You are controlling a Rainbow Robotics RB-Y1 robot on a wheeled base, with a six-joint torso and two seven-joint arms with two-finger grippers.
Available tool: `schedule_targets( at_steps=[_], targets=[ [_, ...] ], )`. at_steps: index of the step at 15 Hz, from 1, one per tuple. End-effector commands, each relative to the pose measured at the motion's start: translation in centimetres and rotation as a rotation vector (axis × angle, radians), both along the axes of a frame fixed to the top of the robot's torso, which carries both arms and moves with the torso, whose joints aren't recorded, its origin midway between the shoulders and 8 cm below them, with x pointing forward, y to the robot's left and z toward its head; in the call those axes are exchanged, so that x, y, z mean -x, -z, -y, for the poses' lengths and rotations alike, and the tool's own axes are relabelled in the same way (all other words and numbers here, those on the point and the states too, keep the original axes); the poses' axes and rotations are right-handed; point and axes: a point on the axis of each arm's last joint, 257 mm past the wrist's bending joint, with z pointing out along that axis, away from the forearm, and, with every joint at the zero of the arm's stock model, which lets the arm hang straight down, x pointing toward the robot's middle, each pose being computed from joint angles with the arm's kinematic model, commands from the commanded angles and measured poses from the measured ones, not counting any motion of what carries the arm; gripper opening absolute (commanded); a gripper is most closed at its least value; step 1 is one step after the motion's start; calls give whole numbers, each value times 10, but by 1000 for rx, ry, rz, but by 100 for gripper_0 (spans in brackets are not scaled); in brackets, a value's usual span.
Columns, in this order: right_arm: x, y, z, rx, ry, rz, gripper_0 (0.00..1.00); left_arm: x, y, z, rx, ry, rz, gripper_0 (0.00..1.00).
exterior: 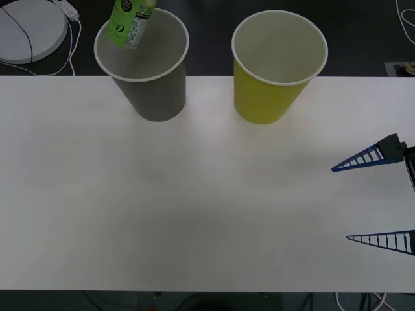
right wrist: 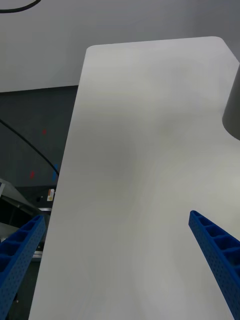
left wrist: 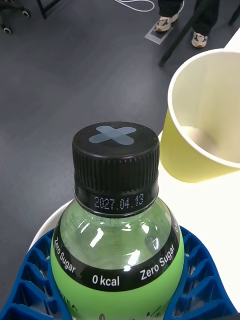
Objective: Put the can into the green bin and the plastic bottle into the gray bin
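Observation:
The plastic bottle point(exterior: 131, 23), bright green with a black cap, hangs tilted over the far-left rim of the gray bin point(exterior: 146, 65). In the left wrist view my left gripper point(left wrist: 117, 300) is shut on the bottle point(left wrist: 117, 240), its blue fingers point(left wrist: 27, 282) hugging both sides of the body. The green bin point(exterior: 277, 65) stands upright to the right of the gray one and looks empty point(left wrist: 210, 115). My right gripper point(exterior: 373, 199) hovers open at the table's right edge with nothing between its fingers point(right wrist: 217, 255). The can is out of view.
The white table point(exterior: 194, 207) stretches bare in front of both bins. Behind its far-left edge lies a round white device point(exterior: 26, 29) with a cable. A person's shoes point(left wrist: 165, 22) stand on the dark floor beyond the table.

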Motion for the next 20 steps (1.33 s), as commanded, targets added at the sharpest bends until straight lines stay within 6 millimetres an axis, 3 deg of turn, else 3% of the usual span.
schedule_targets(
  at_steps=[1,2,14,20],
  targets=[
    [0,0,0,0,0,0,100,0,1,-1,-5,0,-1,24],
    [0,0,0,0,0,0,100,0,2,0,-3,0,-3,100],
    [0,0,0,0,0,0,100,1,2,-7,13,-10,-19,100],
    [0,0,0,0,0,0,100,29,16,-28,-19,-18,4,100]
  ],
)
